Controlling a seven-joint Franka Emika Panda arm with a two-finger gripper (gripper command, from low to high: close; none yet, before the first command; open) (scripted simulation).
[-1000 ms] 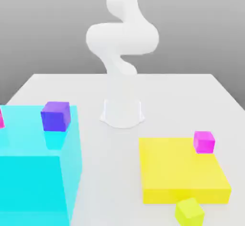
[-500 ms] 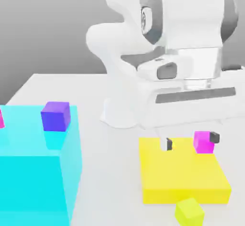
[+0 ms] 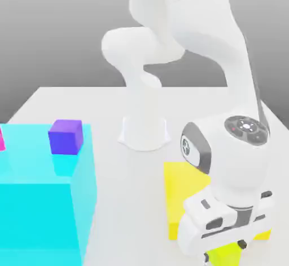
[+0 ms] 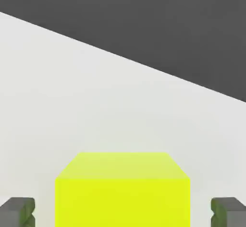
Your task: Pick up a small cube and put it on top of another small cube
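The arm has swung down from over the yellow slab (image 3: 180, 187); its gripper (image 4: 123, 212) now straddles the yellow-green cube (image 4: 122, 190) on the tabletop (image 4: 96, 106), fingertips (image 4: 18, 211) apart from its sides (no grasp yet). Violet-blue cube (image 3: 65, 136) waits on the cyan block (image 3: 45, 203).

My arm bends down low, claw (image 3: 224, 253) pointing at the surface. My two fingertips (image 4: 18, 211) stand apart, one on each side of the gap, not touching anything between them.
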